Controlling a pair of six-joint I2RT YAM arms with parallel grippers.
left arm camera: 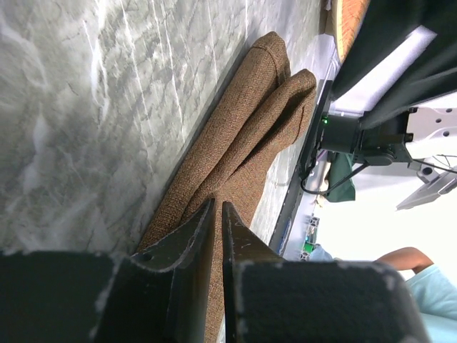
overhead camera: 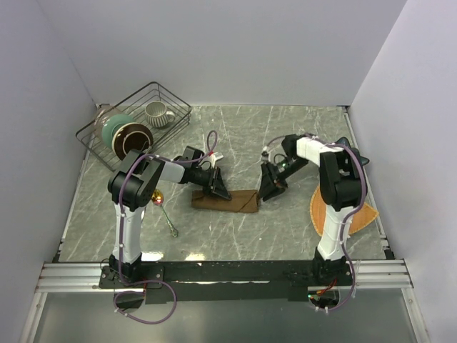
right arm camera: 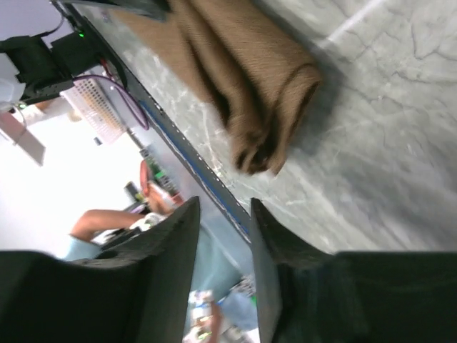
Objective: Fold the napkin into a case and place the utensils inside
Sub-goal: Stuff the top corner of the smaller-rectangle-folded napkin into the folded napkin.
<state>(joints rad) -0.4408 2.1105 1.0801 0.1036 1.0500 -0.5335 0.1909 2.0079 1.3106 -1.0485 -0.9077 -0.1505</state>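
The brown napkin [overhead camera: 227,202] lies mid-table, folded into a narrow rectangular case [left arm camera: 250,121]. My left gripper [overhead camera: 218,188] sits at its middle. In the left wrist view its jaws [left arm camera: 216,204] stand almost together, with cloth showing in the thin slit between them. My right gripper [overhead camera: 271,188] hovers at the napkin's right end. It is open [right arm camera: 223,206] with nothing between its fingers, and the rolled open end of the cloth [right arm camera: 257,93] lies just ahead of it. A spoon with a gold bowl [overhead camera: 158,197] and another slim metal utensil [overhead camera: 171,226] lie left of the napkin.
A black wire basket [overhead camera: 175,100] at the back left holds a mug [overhead camera: 158,113] and two bowls [overhead camera: 127,136]. An orange-tan woven mat [overhead camera: 357,214] lies at the right, partly under the right arm. White walls close in the table on three sides.
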